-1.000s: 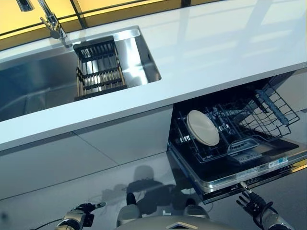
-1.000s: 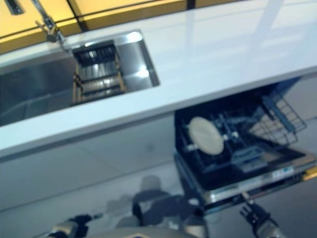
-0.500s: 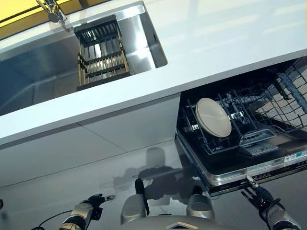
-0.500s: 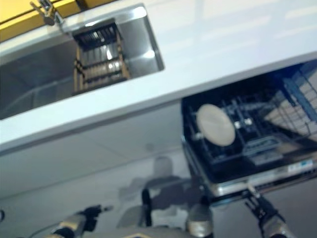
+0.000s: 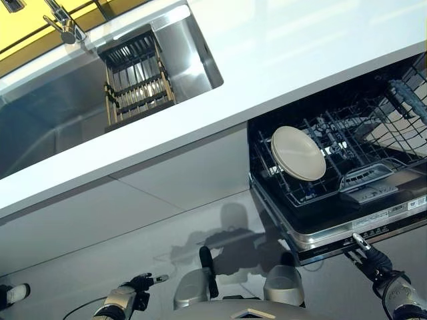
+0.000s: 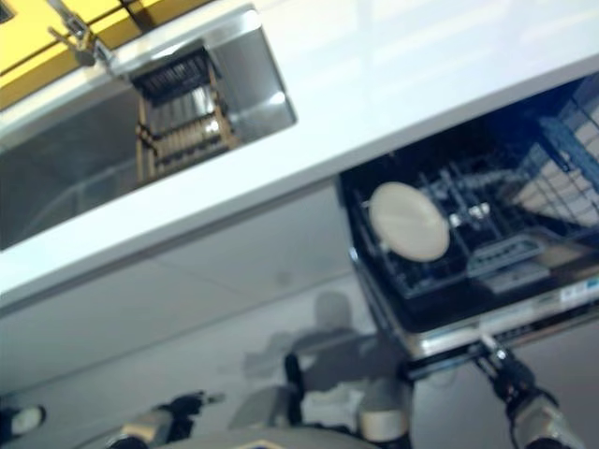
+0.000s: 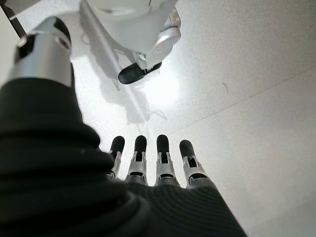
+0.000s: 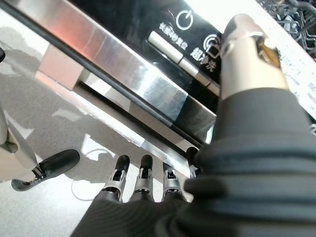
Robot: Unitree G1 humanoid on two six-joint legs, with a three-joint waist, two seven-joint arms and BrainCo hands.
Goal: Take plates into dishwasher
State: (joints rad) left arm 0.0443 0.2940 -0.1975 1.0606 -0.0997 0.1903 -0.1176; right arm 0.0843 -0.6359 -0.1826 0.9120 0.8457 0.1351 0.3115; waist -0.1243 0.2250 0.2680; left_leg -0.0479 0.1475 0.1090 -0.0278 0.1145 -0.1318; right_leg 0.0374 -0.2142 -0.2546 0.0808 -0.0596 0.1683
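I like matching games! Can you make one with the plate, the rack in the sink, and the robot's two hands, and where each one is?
1. plate
2. drying rack
3. left hand
4. right hand

A. at the open dishwasher door's edge
B. low over the floor, holding nothing
C. standing in the dishwasher's lower basket
D. in the sink

Pairs: 1-C, 2-D, 3-B, 4-A

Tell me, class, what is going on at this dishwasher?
The dishwasher door hangs open, and one plate stands in the lower rack. The robot's right hand is at the door's front edge, fingers straight under it. The left hand hangs open over the floor, holding nothing.
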